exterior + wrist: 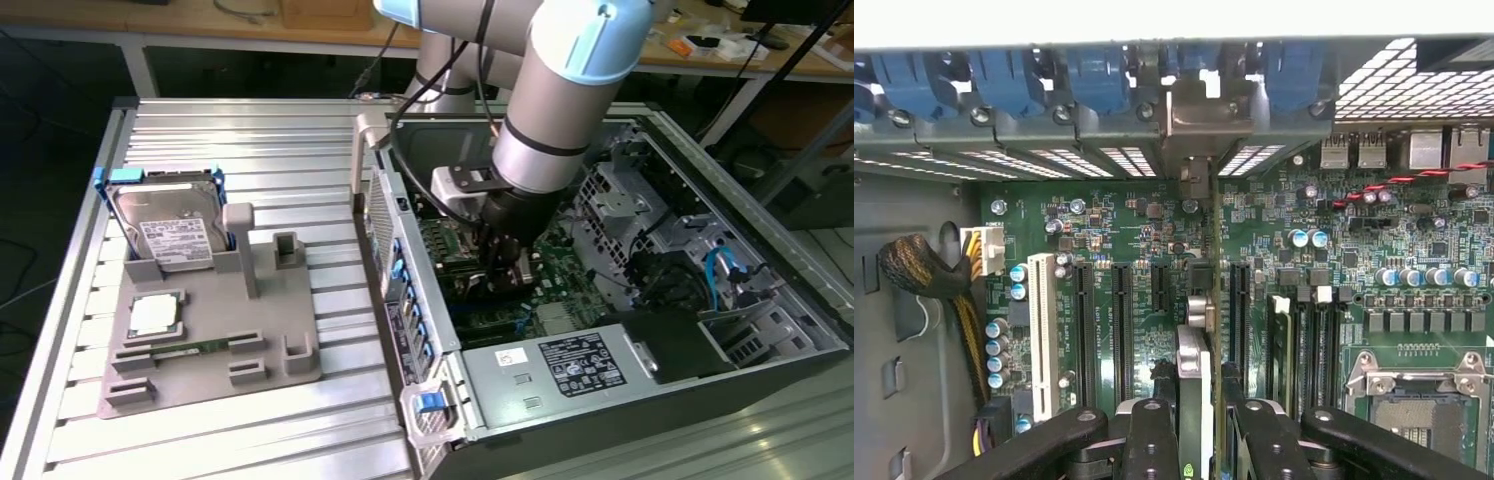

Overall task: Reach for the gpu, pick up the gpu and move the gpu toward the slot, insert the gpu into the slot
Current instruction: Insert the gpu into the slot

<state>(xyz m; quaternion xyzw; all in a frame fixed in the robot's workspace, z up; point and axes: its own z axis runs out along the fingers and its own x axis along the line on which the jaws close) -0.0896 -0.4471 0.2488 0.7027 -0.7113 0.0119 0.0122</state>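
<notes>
In the wrist view the gpu (1206, 300) stands edge-on: a thin green board with a silver block on its side. Its metal end bracket (1194, 130) lies against the case's rear slot openings. My gripper (1206, 425) is shut on the card, with black fingers (1152, 440) on both sides of it. The card runs down among the long black expansion slots (1122, 320) of the motherboard; the slot directly under it is hidden by the card. In the exterior view my gripper (507, 255) reaches deep into the open computer case (627, 360), above the green motherboard (561, 270).
A grey fixture tray (200, 330) in the exterior view's left carries a silver hard drive (167, 235), a processor chip (154, 315) and a narrow green memory stick (187, 350). Inside the case are blue slot clips (1004, 80), a braided cable (924, 275), a processor socket (1414, 400) and drive cages (627, 200).
</notes>
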